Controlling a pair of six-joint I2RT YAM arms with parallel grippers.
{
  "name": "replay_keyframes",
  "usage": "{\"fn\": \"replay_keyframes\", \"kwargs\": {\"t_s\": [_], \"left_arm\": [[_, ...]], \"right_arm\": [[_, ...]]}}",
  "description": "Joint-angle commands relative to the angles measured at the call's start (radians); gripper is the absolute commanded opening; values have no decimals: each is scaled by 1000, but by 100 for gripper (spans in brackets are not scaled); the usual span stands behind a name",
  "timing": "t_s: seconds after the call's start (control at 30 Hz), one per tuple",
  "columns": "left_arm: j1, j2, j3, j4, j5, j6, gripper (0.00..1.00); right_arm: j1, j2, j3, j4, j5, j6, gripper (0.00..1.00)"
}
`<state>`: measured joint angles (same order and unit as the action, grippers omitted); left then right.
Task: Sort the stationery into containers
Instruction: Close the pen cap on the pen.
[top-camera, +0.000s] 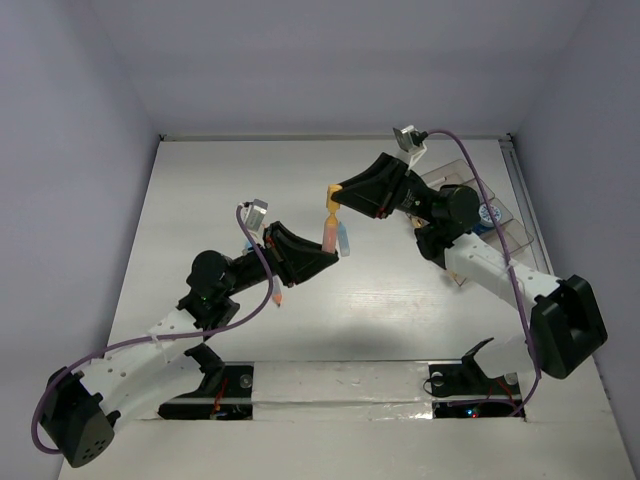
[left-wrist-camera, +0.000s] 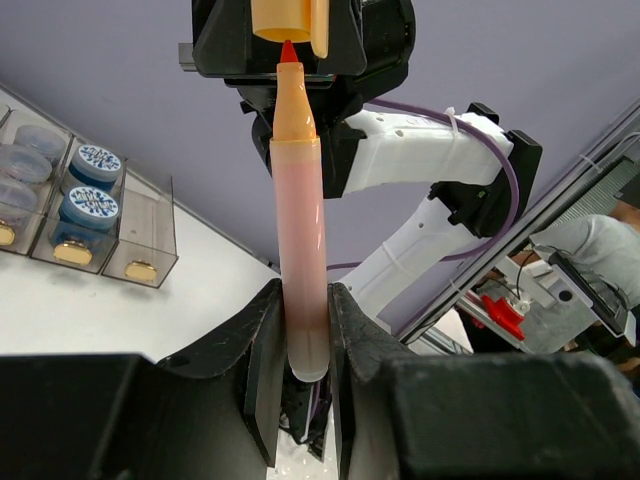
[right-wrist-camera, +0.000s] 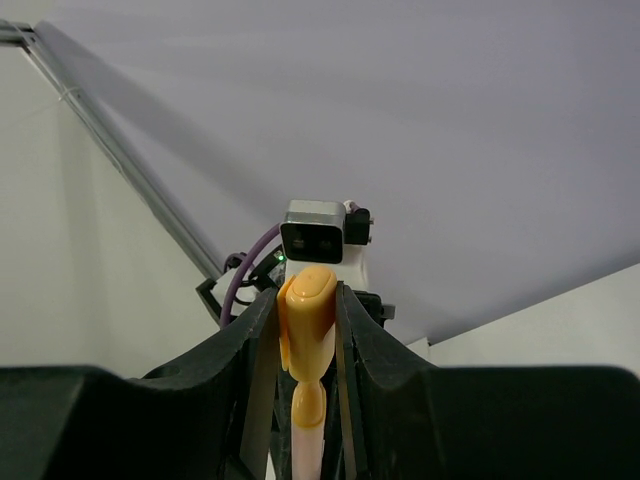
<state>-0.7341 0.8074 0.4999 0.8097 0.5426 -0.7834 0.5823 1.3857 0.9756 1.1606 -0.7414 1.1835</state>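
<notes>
Left claw (left-wrist-camera: 305, 305) is clamped tight on the bottom end of a translucent pink-orange plastic marker (left-wrist-camera: 300, 220), with its fingers (left-wrist-camera: 262, 340) squeezing the barrel from both sides. In the left wrist view the marker stands straight up out of the claw. Its long axis runs away from the wrist, and the orange neck and red nib point right at the right claw (right-wrist-camera: 305, 300).

That one is closed on a rounded orange plastic cap (right-wrist-camera: 308, 315) with its open mouth facing the nib, so cap and marker sit on one line. The nib is right at the mouth of the cap, can't tell if it's actually in.

From the top camera the marker is up off the white desk (top-camera: 200, 200), around the middle. It runs near-to-far from the left claw to the right one, uncapped end toward the far side. Just beside it is a light-blue stick (top-camera: 346, 241), tilted a bit off the marker's line.

The clear smoky plastic divided tray (left-wrist-camera: 150, 215) sits at the far right of the desk, well apart from the marker. Two round blue-lidded jars (left-wrist-camera: 95, 160) are lined up in one narrow slot.
</notes>
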Motion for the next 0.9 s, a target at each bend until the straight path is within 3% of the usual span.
{"fn": "replay_keyframes", "kwargs": {"t_s": [0.0,0.87], "left_arm": [[-7,-25,55,55,19,12,0],[-7,-11,141,100,-41,39,0]], "right_arm": [[5,1,23,62,-6,8,0],[63,42,-34,215,-38,108,0]]}}
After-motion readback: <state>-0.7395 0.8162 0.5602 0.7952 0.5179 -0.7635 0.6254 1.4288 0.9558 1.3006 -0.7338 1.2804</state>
